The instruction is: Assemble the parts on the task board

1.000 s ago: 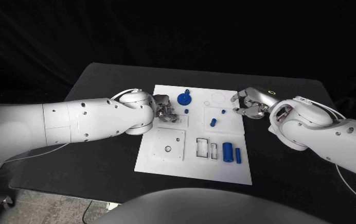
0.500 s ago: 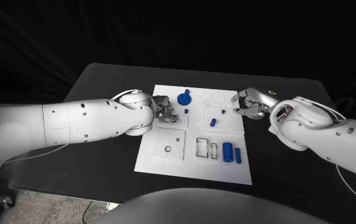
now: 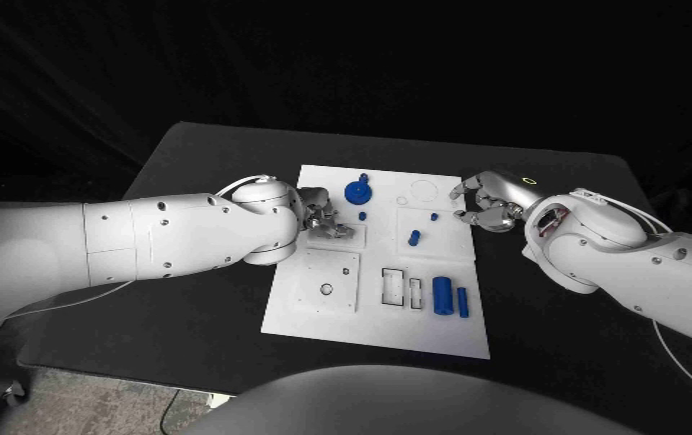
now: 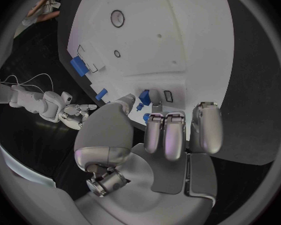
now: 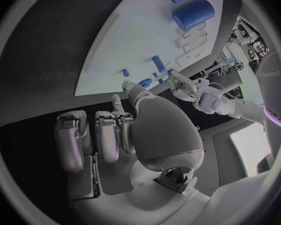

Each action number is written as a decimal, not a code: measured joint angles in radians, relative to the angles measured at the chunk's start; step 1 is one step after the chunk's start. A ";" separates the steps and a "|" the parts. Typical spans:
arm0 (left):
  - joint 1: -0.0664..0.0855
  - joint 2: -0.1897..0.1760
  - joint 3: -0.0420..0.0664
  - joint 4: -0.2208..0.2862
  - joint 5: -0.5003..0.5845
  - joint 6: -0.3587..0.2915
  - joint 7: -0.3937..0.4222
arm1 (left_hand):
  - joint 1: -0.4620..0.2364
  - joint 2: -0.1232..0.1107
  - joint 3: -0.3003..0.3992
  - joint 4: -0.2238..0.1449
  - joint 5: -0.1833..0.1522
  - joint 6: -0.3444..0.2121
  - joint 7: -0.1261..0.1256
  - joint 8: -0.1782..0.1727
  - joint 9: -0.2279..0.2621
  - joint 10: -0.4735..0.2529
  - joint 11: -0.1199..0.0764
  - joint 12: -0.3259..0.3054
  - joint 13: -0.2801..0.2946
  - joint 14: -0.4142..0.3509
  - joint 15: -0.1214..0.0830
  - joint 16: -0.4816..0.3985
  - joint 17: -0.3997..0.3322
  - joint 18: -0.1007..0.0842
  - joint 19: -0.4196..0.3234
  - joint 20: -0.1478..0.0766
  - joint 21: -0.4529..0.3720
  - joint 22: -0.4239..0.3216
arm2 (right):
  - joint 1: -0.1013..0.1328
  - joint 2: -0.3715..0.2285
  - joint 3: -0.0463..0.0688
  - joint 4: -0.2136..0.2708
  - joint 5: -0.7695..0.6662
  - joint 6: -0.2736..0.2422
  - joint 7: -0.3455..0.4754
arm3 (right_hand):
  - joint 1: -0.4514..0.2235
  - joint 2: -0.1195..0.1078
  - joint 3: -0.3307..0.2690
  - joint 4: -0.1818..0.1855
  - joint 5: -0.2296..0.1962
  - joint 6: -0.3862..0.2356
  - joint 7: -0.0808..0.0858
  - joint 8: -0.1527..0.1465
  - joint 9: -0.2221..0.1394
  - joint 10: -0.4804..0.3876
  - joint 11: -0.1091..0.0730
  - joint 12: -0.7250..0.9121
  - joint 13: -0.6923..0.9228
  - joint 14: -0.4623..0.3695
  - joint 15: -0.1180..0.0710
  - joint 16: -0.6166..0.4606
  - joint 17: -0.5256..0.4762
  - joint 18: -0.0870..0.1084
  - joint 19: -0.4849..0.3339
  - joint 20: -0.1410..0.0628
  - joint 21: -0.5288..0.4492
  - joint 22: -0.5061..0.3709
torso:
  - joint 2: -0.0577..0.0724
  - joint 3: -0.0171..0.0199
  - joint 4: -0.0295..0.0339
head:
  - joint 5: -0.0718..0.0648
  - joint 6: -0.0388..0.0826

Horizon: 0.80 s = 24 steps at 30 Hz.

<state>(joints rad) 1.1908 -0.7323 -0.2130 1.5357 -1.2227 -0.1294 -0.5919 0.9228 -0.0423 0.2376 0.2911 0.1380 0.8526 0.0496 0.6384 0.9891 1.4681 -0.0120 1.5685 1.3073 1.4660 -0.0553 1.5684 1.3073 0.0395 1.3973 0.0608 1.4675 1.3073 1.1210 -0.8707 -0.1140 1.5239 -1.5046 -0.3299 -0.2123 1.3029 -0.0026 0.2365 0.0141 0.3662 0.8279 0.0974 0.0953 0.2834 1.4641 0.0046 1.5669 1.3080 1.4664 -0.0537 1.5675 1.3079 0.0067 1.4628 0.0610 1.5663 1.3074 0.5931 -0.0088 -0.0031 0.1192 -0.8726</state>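
Almost nothing has shifted on the bench [image 3: 202,170]: the task board [image 3: 325,327] at mid-frame keeps its blue parts [image 3: 443,295] in place. The left robot hand [image 3: 326,213] stays curled over the board's left edge, the right robot hand [image 3: 485,210] curled beside its right edge; neither plainly holds anything, though the left one is still moving.

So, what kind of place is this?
Probably a robotics test bench: a white task board with small blue parts lies on a black table with dark backdrop, and a robot hand at each side.
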 measured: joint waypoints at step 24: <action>-0.002 -0.006 0.000 -0.004 0.014 -0.009 0.004 | -0.098 0.038 -0.190 0.001 -0.074 0.048 -0.009 0.024 0.054 0.000 0.000 0.000 0.001 0.000 0.000 0.000 0.001 0.000 0.007 0.000 -0.004 0.001 | -0.003 -0.002 0.000 -0.005 0.002 -0.002 0.000 | 0.000 0.000 0.008 -0.003 0.011 0.000 0.000 0.000 -0.002 0.004 0.004 0.000 0.000 0.000 0.000 0.000 0.000 0.000 0.000 0.000 0.000 0.001 | 0.001 -0.0001 0.0000 | 0.001 0.000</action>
<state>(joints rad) 1.1888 -0.7386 -0.2135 1.5317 -1.2088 -0.1387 -0.5876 0.8248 -0.0039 0.0472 0.2919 0.0636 0.9006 0.0410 0.6627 1.0432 1.4681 -0.0121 1.5685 1.3079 1.4660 -0.0553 1.5684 1.3080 0.0394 1.4046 0.0606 1.4637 1.3081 1.1176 -0.8731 -0.1140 1.5193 -1.5026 -0.3315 -0.2124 1.3029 -0.0026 0.2448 0.0111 0.3772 0.8279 0.0974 0.0954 0.2814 1.4677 0.0082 1.5669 1.3077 1.4663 -0.0537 1.5674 1.3077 0.0067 1.4628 0.0609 1.5663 1.3080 0.5937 -0.0089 -0.0031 0.1205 -0.8726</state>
